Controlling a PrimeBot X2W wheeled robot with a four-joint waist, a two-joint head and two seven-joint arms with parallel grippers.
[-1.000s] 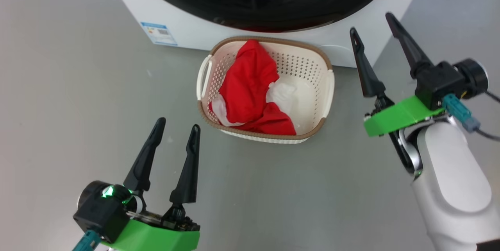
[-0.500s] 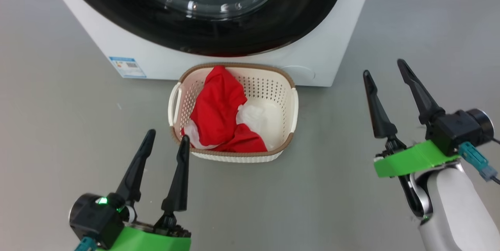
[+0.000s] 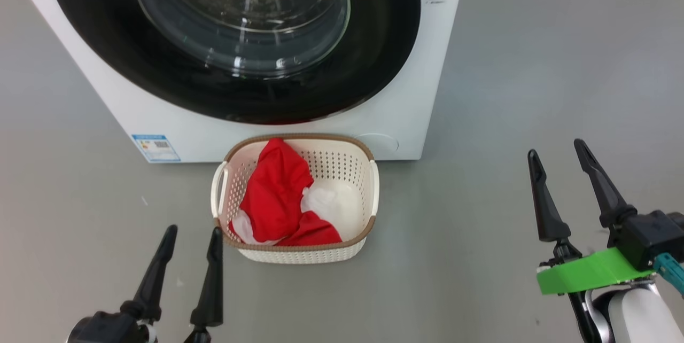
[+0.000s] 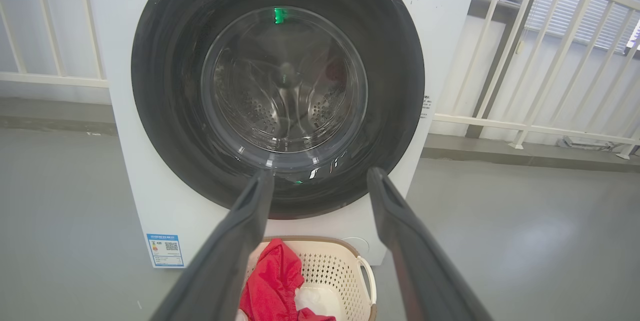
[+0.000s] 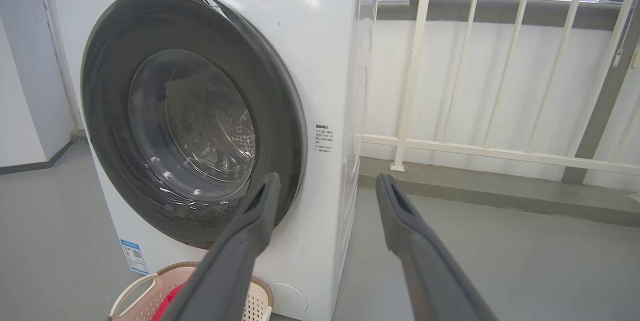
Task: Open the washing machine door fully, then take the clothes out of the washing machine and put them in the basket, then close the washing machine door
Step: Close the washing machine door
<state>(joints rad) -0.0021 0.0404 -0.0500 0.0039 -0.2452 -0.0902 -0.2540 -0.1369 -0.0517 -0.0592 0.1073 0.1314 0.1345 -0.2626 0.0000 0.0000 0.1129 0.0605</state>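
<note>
The washing machine [image 3: 417, 92] stands with its round black-rimmed door [image 3: 374, 54] shut flat against its front; the steel drum shows through the glass. On the floor right in front of it, the cream basket [image 3: 304, 255] holds the red and white clothes [image 3: 272, 193]. My left gripper [image 3: 193, 230] is open and empty, its fingertips just left of the basket's near corner. My right gripper [image 3: 556, 148] is open and empty, well to the right of the basket. The left wrist view has the open left gripper [image 4: 320, 173] facing the door [image 4: 395, 86], with basket [image 4: 345, 261] and clothes [image 4: 270, 286] below.
Grey floor surrounds the machine. A white railing [image 5: 475, 146] and a raised kerb run behind and to the right of it. The right wrist view looks along the open right gripper [image 5: 328, 177] at the machine's right front corner [image 5: 325, 61], the basket [image 5: 130, 293] at lower left.
The head camera has tilted up and drawn back, so more of the door shows and the basket sits lower. My right gripper has drawn away to the right of the basket. Both stay open.
</note>
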